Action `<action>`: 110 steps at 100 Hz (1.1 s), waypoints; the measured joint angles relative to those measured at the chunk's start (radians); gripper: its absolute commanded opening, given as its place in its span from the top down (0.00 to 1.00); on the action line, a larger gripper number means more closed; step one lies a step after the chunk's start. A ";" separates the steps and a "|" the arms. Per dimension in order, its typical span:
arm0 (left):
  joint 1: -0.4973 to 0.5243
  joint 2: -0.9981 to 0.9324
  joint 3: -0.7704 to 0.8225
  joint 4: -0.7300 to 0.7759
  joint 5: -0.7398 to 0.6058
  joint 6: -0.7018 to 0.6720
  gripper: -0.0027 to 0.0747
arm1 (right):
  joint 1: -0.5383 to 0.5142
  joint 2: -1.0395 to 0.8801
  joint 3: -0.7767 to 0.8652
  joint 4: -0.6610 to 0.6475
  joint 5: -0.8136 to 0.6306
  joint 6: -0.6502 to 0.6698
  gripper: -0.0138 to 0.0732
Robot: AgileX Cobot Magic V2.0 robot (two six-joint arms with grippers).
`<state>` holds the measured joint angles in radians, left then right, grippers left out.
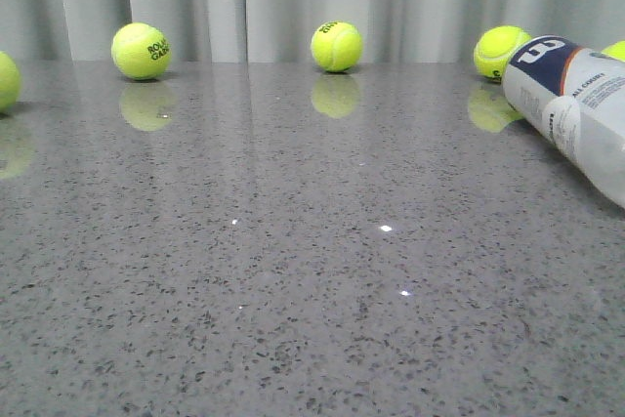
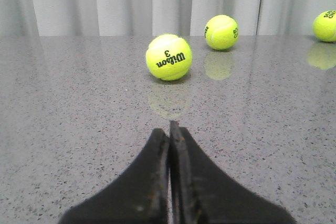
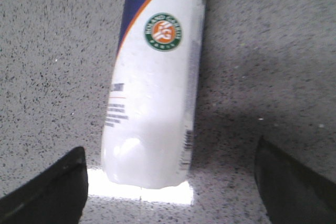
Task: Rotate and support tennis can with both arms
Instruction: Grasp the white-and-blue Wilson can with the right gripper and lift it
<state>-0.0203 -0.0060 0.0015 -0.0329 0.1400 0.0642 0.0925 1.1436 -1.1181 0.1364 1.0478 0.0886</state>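
The tennis can (image 1: 576, 109) lies tilted at the right edge of the front view, its navy end with the white logo toward the back of the table (image 1: 293, 271) and its whitish body running forward and out of frame; whether it rests flat on the stone or leans on something cannot be told from here. In the right wrist view the can (image 3: 155, 87) runs lengthwise between the dark fingers of the right gripper (image 3: 168, 182), which stand wide apart on either side of its near end without touching it, the round green emblem facing the camera. The left gripper (image 2: 170, 177) has its jaws pressed together and hovers low over bare stone, pointing at a tennis ball marked Wilson 3 (image 2: 168, 56) with another ball (image 2: 221, 32) behind it, well apart from the can. By my reading the task has barely begun: the right arm is lined up for a grasp but nothing is gripped, and the closing, the rotation and the left arm's support all remain to be done.
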 measured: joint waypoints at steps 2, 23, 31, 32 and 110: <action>0.000 0.000 0.000 0.000 0.000 0.000 0.99 | 0.002 0.023 -0.016 0.002 0.016 0.000 0.11; 0.000 0.000 0.000 0.000 0.000 0.000 0.99 | 0.002 0.234 -0.125 0.011 0.064 0.000 0.11; 0.000 0.000 0.000 0.000 0.000 0.000 0.99 | 0.002 0.301 -0.149 0.027 0.064 0.000 0.11; 0.000 0.000 0.000 0.000 0.000 0.000 0.99 | 0.002 0.307 -0.153 0.032 0.064 0.000 0.11; 0.000 0.000 0.000 0.000 0.000 0.000 0.99 | 0.034 0.516 -0.313 0.126 0.085 -0.155 0.56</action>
<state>-0.0203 -0.0060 0.0015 -0.0329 0.1400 0.0642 0.1270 1.6600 -1.4312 0.2627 1.1330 -0.0663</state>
